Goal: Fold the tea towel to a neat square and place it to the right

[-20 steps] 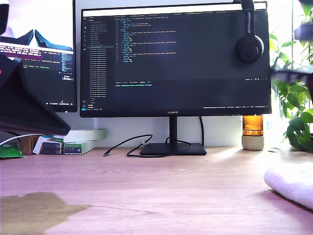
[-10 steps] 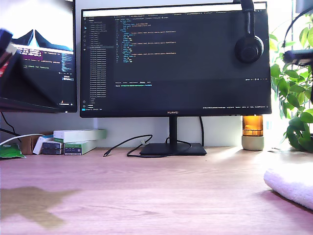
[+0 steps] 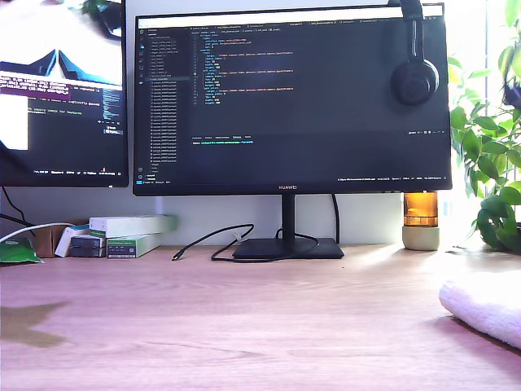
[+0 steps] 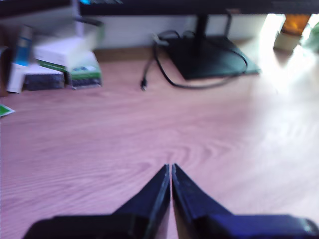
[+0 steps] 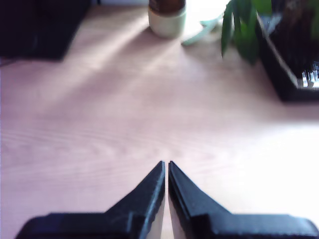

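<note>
The tea towel (image 3: 487, 309) is a folded white fluffy bundle on the desk at the exterior view's right edge, partly cut off by the frame. Neither wrist view shows it. My first gripper (image 4: 170, 167) hovers over bare wood with its jaws shut and nothing between them, facing the monitor stand. My second gripper (image 5: 166, 163) is also shut and empty above the desk, facing the amber jar and the plant. Neither gripper appears in the exterior view; only a faint shadow (image 3: 24, 322) lies on the desk at that view's left.
A large monitor (image 3: 291, 98) stands on a black base (image 3: 286, 248) with a loose cable (image 3: 213, 243) beside it. Stacked boxes (image 3: 130, 235) sit at the exterior view's left, an amber jar (image 3: 421, 220) and plant (image 3: 492, 179) at its right. A black tray (image 5: 286, 55) lies near the plant.
The dark arm at the exterior view's left has lifted out of the picture and its shadow has shrunk toward that edge. The dark arm part at the right has also gone upward.
</note>
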